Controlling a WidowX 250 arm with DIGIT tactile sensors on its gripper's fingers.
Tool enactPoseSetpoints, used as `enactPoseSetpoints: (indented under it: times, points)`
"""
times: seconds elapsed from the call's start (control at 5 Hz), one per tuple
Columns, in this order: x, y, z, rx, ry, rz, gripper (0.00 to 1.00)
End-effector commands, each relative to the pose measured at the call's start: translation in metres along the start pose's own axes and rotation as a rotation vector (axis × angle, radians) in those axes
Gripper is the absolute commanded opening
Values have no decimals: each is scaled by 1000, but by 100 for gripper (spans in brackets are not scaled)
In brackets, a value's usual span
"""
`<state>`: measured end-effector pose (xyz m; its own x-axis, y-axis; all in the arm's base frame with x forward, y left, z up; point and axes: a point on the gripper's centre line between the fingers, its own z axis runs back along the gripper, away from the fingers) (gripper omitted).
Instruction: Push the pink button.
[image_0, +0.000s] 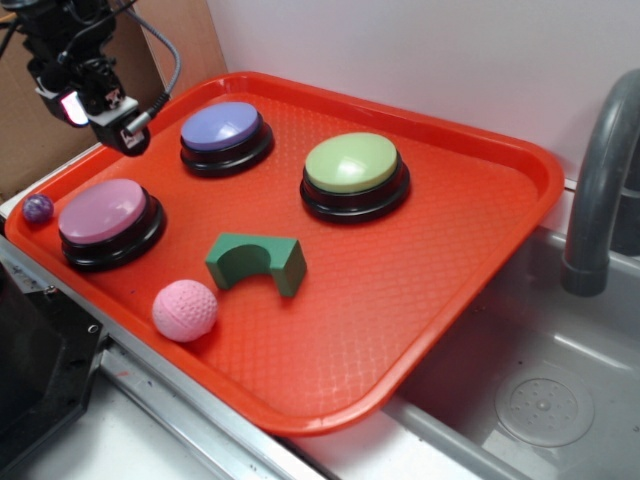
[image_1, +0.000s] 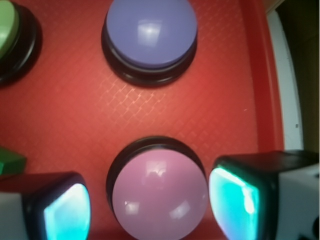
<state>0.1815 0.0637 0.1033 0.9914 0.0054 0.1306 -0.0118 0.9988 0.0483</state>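
Note:
The pink button (image_0: 105, 212) has a glossy pink dome on a black base and sits at the left end of the red tray (image_0: 450, 290). My gripper (image_0: 100, 115) hangs in the air above the tray's far left edge, apart from the button. In the wrist view the pink button (image_1: 159, 195) lies below and between my two fingers (image_1: 235, 200), which stand wide apart. My gripper (image_1: 150, 207) is open and holds nothing.
On the tray are also a purple-blue button (image_0: 225, 130), a green button (image_0: 352, 165), a green arch block (image_0: 257, 262), a pink textured ball (image_0: 185, 310) and a small purple marble (image_0: 38, 208). A sink with a grey faucet (image_0: 600, 190) lies to the right.

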Motion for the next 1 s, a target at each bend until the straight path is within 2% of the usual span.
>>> enactPoseSetpoints:
  times: [0.0,0.2,0.8]
  points:
    - [15,1,22,-11,-58,16,100]
    - [16,-3,28,-37,-65,28,100]
    - [27,-13,44,-33,-120,6,100]
